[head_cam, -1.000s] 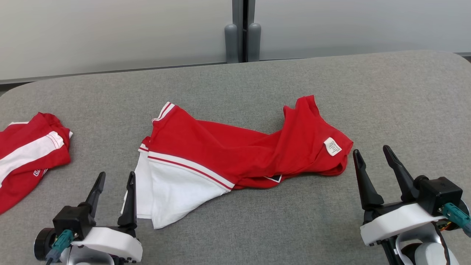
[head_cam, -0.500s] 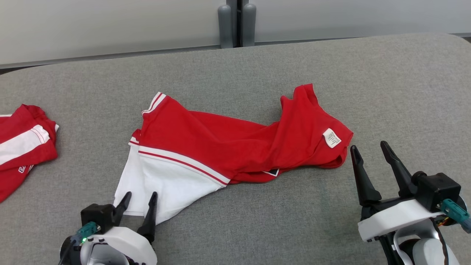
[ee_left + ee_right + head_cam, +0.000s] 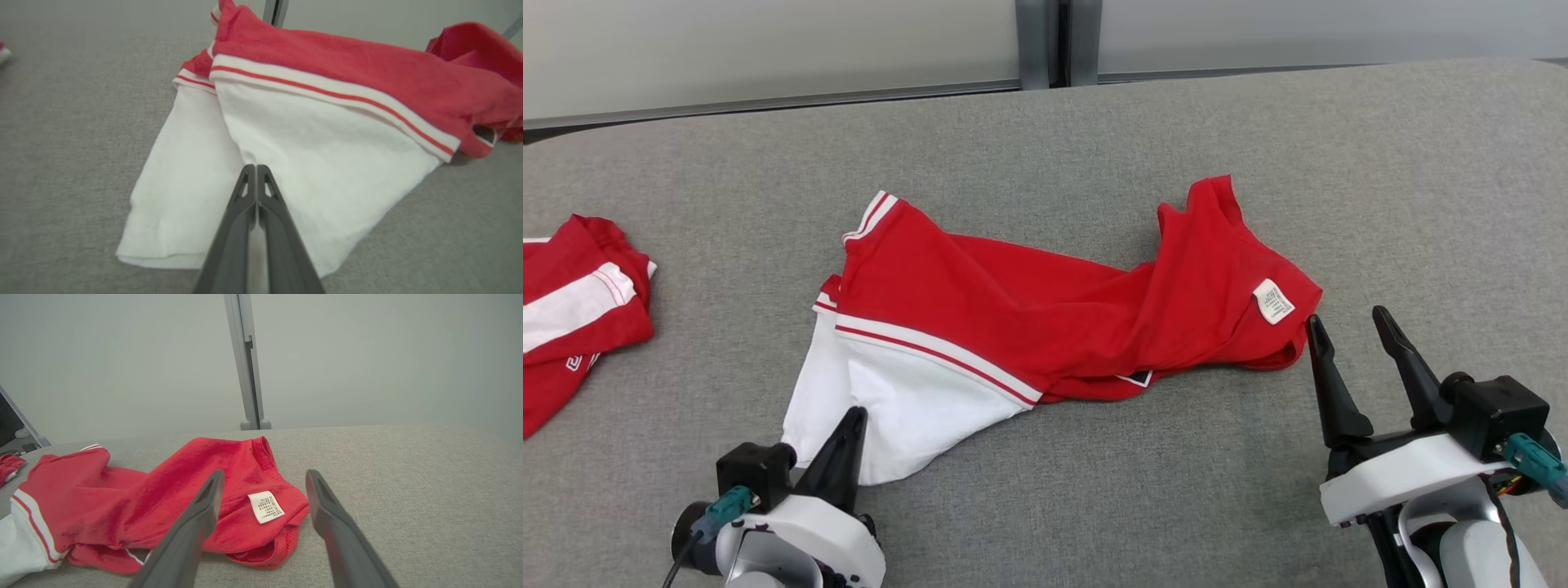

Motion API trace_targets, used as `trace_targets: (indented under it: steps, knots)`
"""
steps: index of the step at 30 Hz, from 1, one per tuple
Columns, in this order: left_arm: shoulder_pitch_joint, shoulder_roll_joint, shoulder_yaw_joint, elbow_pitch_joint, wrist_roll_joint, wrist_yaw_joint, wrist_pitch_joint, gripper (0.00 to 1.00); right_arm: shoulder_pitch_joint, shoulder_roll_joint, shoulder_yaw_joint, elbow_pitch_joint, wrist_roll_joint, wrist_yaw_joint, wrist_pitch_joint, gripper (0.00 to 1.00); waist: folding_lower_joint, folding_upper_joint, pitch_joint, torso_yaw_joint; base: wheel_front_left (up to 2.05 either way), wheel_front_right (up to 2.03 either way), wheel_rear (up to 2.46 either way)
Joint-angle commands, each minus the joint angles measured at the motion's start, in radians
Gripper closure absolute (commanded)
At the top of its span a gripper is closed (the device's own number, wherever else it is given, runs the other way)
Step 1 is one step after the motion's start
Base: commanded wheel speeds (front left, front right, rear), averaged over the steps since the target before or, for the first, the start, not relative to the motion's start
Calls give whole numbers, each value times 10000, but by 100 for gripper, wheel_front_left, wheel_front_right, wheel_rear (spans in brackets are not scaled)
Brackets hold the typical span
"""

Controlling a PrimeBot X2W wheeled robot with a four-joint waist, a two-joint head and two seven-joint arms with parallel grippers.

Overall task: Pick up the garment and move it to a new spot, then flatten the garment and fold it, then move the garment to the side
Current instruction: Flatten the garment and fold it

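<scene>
1. Two grippers counted. The left gripper (image 3: 256,166) was clenched on the near white panel of the garment (image 3: 1045,318).
2. The right gripper (image 3: 1346,317) stood released, just beside the garment's one white label (image 3: 1274,300).
3. One garment lay crumpled at the middle of the grey surface (image 3: 1258,147); one second garment (image 3: 572,327) lay well apart, leftward.

L gripper (image 3: 853,415) sits at lower left, jaws pressed together. R gripper (image 3: 1346,317) at lower right, jaws wide apart, pointing up.
</scene>
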Motion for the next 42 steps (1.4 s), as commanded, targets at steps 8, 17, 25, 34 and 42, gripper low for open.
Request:
trace_targets:
  steps: [8, 17, 25, 34, 42]
  knots:
    - [-160, 247, 150, -862, 166, 305, -395, 100, -64, -101, -182, 87, 16, -3, -37, 0, 0, 0, -350, 187, 0, 0, 0]
    - [59, 447, 246, -2082, 154, 630, -173, 100, -257, -490, -781, 482, 133, -2, 174, 0, 0, 0, -204, 355, 0, 0, 0]
    - [-584, 450, 89, -2501, 199, 535, -138, 100, -1776, -1131, -949, 1709, 394, -2, 382, 0, 0, 0, 1128, 684, 0, 0, 0]
    - [-1179, 380, -28, -2284, 233, 450, -413, 100, -3234, -1788, 279, 3829, 1014, -3, 1089, 0, 0, 0, 1723, 985, 0, 0, 0]
    - [-1216, 424, 146, -2347, 173, 624, -790, 100, -3409, -2022, 689, 4309, 1752, -3, 346, 100, 0, 0, 1494, 961, 0, 0, 0]
